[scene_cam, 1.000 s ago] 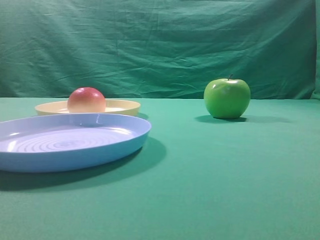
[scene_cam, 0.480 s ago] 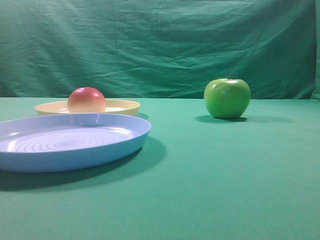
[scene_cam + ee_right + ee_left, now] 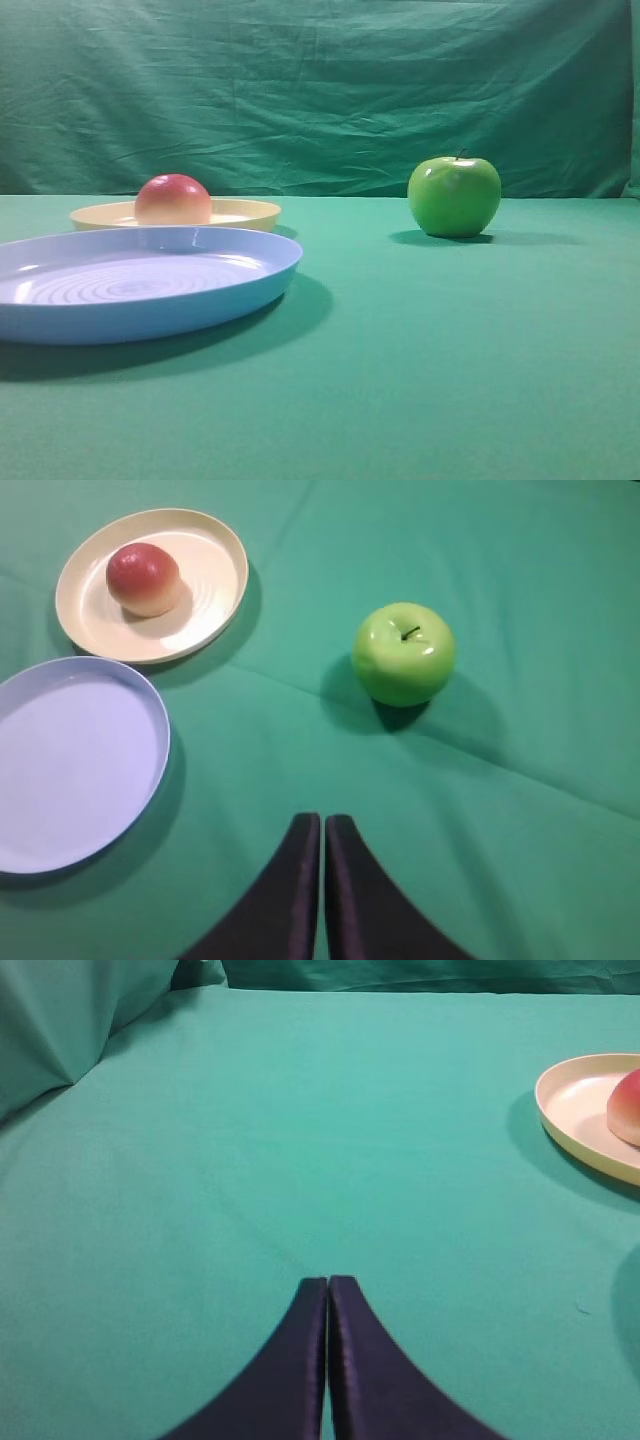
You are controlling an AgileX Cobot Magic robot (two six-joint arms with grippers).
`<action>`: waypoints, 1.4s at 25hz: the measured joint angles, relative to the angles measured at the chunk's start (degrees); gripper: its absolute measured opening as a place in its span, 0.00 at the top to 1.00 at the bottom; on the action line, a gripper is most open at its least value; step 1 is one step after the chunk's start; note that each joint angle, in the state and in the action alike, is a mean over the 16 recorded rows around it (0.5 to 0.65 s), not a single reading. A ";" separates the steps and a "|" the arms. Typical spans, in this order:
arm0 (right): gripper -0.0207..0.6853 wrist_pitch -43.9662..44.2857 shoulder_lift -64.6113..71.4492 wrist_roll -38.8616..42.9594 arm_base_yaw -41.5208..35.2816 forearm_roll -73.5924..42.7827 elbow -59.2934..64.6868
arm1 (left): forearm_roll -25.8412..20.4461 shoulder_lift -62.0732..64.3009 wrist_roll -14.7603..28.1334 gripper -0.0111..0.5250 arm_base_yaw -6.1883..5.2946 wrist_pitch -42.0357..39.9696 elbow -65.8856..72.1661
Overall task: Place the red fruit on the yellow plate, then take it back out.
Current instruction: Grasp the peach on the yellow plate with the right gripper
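Note:
The red fruit (image 3: 173,199) (image 3: 143,578) rests on the yellow plate (image 3: 245,211) (image 3: 215,590) at the far left of the green cloth; its edge (image 3: 630,1108) also shows on the plate (image 3: 575,1110) in the left wrist view. My right gripper (image 3: 323,820) is shut with nothing in it, raised well short of the plates and the apple. Over bare cloth, left of the yellow plate, my left gripper (image 3: 328,1282) is shut and empty. Neither gripper shows in the exterior view.
A large light-blue plate (image 3: 240,285) (image 3: 110,770) lies in front of the yellow plate. A shiny green apple (image 3: 454,196) (image 3: 403,653) stands on the right. Green cloth covers the table and hangs behind it.

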 joint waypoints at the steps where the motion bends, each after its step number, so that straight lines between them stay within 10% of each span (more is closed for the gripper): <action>1: 0.97 0.40 2.05 -1.24 0.33 0.23 -1.52 | 0.00 0.00 0.00 0.98 0.00 0.00 0.00; 26: 0.96 2.93 57.79 -19.52 13.51 9.12 -51.59 | 0.00 0.00 -0.02 0.98 0.00 0.00 0.00; 35: 0.61 -5.83 65.74 -24.36 15.67 12.39 -54.64 | 0.00 0.00 -0.08 0.98 0.00 0.00 0.00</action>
